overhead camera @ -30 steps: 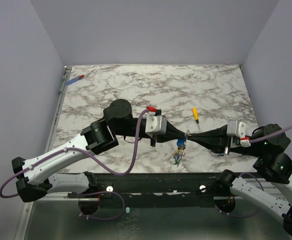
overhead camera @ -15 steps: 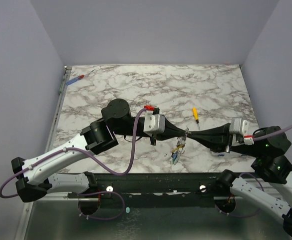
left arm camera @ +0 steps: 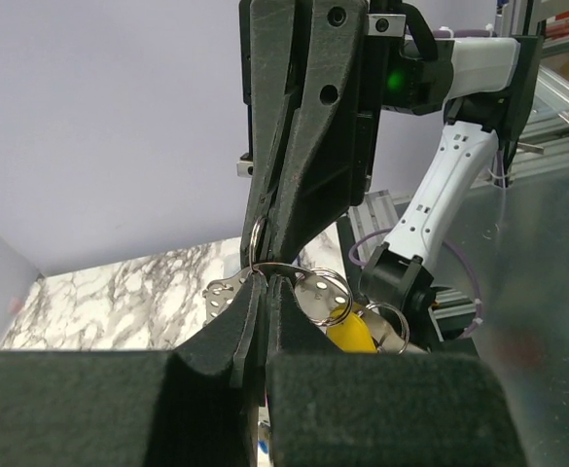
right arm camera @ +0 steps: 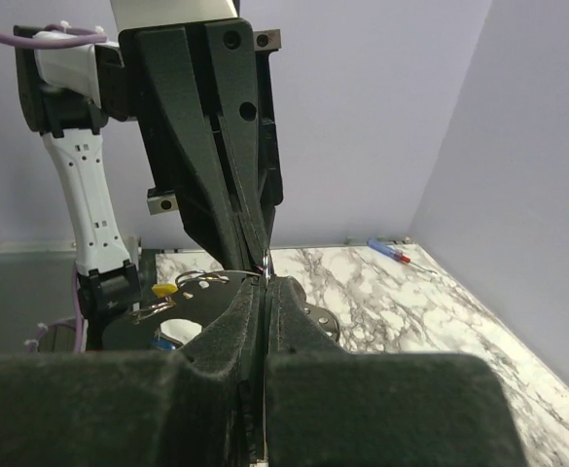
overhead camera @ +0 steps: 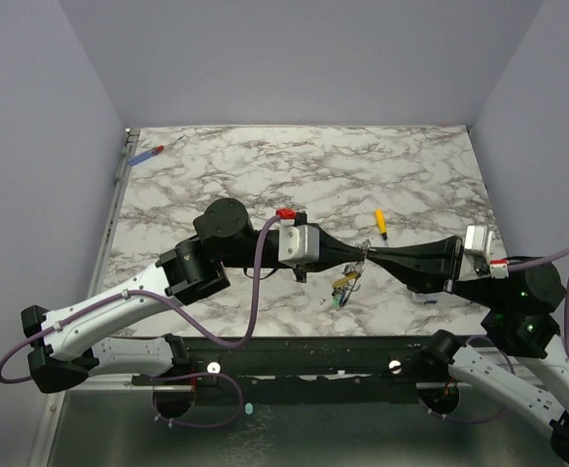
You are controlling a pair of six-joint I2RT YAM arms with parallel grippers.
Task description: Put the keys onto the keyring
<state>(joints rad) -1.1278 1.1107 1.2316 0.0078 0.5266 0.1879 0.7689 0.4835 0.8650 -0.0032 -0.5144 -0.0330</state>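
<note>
Pinching the thin keyring [left arm camera: 286, 267] from opposite sides, the left gripper [overhead camera: 359, 255] and right gripper [overhead camera: 375, 256] each press their fingers shut on its wire, keys [overhead camera: 344, 286] with coloured tags dangling beneath. An uneven pull or twist could slip the wire free, dropping the bunch onto the marble table [overhead camera: 265, 165]. Both arms reach inward, nearly level, tips meeting.

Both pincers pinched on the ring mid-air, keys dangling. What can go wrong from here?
1. The left pincer and right pincer meet tip to tip on the thin keyring; a small pull apart may bend it or slip it free.
2. The keys hang loose below; a slip likely drops them onto the table.
</note>
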